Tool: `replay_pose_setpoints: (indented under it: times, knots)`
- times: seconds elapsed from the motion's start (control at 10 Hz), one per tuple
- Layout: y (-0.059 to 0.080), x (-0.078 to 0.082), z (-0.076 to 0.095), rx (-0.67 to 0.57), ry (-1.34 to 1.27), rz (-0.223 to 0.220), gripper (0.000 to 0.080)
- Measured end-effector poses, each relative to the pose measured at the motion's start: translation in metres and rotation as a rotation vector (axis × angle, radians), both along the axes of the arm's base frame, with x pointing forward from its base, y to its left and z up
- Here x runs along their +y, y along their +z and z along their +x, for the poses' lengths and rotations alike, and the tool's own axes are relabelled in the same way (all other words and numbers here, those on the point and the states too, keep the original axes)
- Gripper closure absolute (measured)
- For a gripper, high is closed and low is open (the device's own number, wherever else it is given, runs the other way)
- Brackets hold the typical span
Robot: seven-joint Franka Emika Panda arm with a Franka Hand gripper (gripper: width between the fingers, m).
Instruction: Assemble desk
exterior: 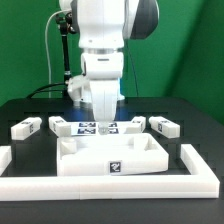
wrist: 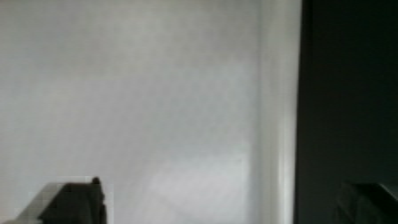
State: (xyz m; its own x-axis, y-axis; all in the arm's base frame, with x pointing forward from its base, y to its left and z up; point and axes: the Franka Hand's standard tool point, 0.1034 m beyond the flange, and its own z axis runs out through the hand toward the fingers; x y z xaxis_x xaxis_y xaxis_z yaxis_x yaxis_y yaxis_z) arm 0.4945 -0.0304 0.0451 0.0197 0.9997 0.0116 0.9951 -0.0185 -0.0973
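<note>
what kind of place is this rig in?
Probably a robotics lab bench: robot arm over a black table, green backdrop, and a tagged white desk top fenced by white bars.

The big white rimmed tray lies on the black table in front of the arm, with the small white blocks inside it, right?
Not inside. The exterior view shows the small white blocks lying on the black table behind the tray, to either side of the arm. The rest is right.

desk top (exterior: 90,167) flat w/ rim up; legs (exterior: 25,127) loose behind
</note>
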Motion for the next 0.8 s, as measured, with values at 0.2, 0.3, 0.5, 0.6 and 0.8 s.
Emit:
replay_pose_setpoints:
  times: [0.2,0.3,0.5,0.6,0.8]
  knots:
    - [-0.019,0.000,-0.005,0.004,-0.007,0.007,0.0150]
    - [-0.029,0.001,-0.008,0.009,-0.011,0.011,0.0150]
    - [-0.037,0.007,-0.003,-0.030,-0.033,0.015,0.0150]
    - [-0.037,0.006,-0.004,-0.025,-0.034,0.015,0.0150]
    - [-0.037,0.005,-0.005,-0.025,-0.035,0.015,0.0244]
